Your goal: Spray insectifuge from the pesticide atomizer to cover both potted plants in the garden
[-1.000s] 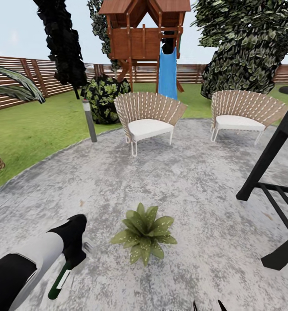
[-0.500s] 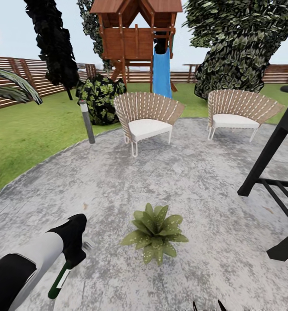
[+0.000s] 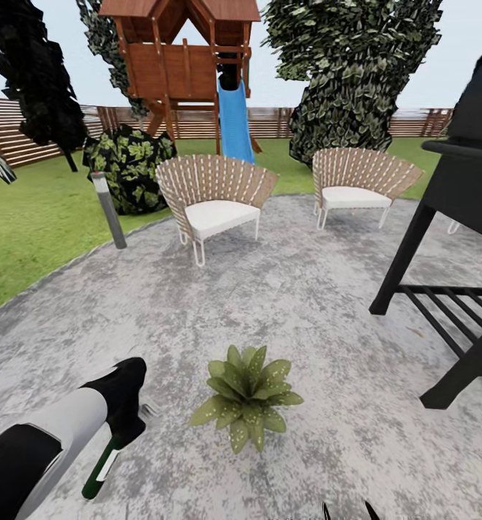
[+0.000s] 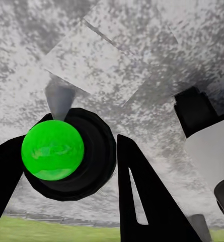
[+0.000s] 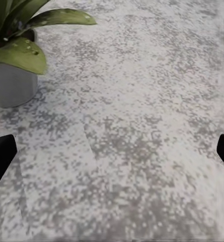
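Grey speckled paving makes up the round patio (image 3: 306,303), and one potted plant (image 3: 246,396) sits on it at about 6 o'clock in the head view, a low rosette of spotted olive leaves. From the right wrist camera you can actually see its pale grey pot (image 5: 11,83) under the leaves (image 5: 26,53)

The left tool (image 3: 128,422) is down at 7 o'clock, clamped on the pesticide atomizer (image 3: 100,468), which hangs slanted below it, dark green with a white label. In the left wrist view a bright green round end (image 4: 52,149) sits between the black fingers (image 4: 142,196). The right tool's fingertips (image 5: 2,156) show at both edges of its own view, spread wide apart with nothing between them

Further out: two wicker chairs (image 3: 210,195) at 12 o'clock, a grey bollard lamp (image 3: 109,211) at 10 on the lawn edge, a black grill stand (image 3: 450,238) at 3, then a wooden playhouse with a blue slide (image 3: 233,119) and the slatted fence (image 3: 24,133)

Versus a second ago the whole view has swung right, so the chairs and bollard sit further left and more of the grill is visible; the arm and bottle hold the same spot in the picture
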### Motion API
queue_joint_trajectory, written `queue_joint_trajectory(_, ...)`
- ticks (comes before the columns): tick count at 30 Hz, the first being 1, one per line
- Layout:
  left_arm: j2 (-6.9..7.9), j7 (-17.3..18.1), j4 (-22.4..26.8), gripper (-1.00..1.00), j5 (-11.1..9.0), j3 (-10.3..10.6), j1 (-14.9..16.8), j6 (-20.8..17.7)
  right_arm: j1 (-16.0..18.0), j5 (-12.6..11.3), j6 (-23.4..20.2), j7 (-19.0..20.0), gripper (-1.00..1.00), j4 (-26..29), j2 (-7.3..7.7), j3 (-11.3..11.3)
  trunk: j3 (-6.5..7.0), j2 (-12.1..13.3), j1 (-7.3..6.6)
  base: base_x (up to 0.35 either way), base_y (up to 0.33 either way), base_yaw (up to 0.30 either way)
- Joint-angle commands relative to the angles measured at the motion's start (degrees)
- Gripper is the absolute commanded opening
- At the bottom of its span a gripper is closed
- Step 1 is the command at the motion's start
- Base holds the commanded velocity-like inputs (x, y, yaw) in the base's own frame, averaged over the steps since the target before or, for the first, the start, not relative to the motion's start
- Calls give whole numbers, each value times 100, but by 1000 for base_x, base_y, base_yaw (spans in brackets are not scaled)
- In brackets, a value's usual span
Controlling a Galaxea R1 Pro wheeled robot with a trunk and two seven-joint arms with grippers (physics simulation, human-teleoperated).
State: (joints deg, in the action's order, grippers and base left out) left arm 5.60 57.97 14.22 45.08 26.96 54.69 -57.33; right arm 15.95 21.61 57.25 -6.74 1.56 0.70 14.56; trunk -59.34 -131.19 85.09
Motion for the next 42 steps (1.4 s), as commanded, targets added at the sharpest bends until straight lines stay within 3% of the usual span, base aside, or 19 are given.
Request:
queue_joint_trajectory(1,2,56,24,-100,53,2,-2,-29,5,63,12,-56,100,-7,0,11,-5,-2,-1,1,1,-300)
queue_joint_trajectory(4,20,57,204,-100,51,-34,-2,-34,6,63,7,-56,100,0,0,11,-5,-2,-1,0,0,-300)
queue_joint_trajectory(5,30,55,353,-100,53,-397,9,-30,5,63,6,-56,100,-6,0,11,-5,-2,-1,0,0,-300)
queue_joint_trajectory(7,23,50,412,-100,56,-459,8,-26,5,63,6,-56,100,-7,3,11,-5,-2,-1,0,0,-300)
queue_joint_trajectory(30,12,46,423,-100,102,-443,-2,-32,5,62,14,-56,100,8,1,11,-5,-2,-1,0,4,-298)
queue_joint_trajectory(34,98,32,366,-100,106,-427,-87,-25,5,64,14,-50,100,-3,0,10,-5,-2,-1,0,247,-61)
queue_joint_trajectory(42,38,30,381,-100,106,-420,-142,-32,5,74,6,-44,100,8,8,3,-5,-2,-1,31,303,-2)
